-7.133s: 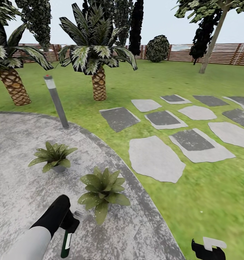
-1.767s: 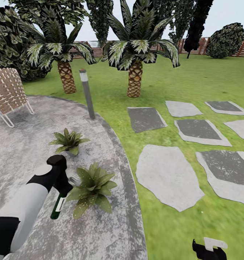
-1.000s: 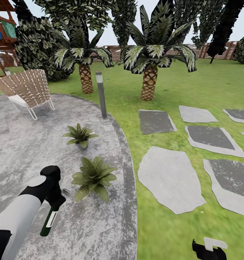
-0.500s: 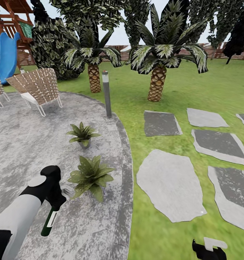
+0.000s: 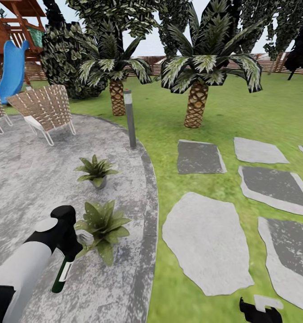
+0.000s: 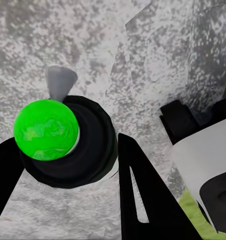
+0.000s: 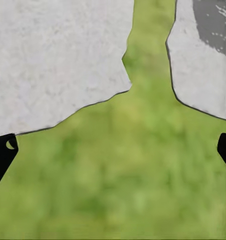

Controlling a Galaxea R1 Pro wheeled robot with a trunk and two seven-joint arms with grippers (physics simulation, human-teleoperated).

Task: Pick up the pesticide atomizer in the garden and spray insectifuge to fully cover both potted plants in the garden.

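Note:
My left gripper [image 5: 69, 252] is shut on the pesticide atomizer [image 5: 62, 274], a slim dark-green bottle with a white label that hangs below the fingers over the patio. In the left wrist view its bright green tip [image 6: 46, 129] sits between my black fingers [image 6: 143, 195]. The nearer potted plant [image 5: 101, 221] is just right of that gripper, its leaves reaching the hand. Farther back on the paving stands the second potted plant [image 5: 96, 170]. My right gripper [image 5: 259, 310] is low at the right, and it hangs open [image 7: 113, 150] over the garden grass.
The round grey patio [image 5: 26, 188] borders the lawn [image 5: 241, 116], where stepping stones [image 5: 205, 242] lie to the right. A grey bollard lamp [image 5: 130, 118] stands at the patio edge. Woven chairs [image 5: 44, 110], a blue slide [image 5: 12, 67] and palms [image 5: 196, 103] are farther off.
The whole head view has shifted, so both plants sit lower and more to the left. The nearer plant is now closer to my left gripper, which still holds the bottle.

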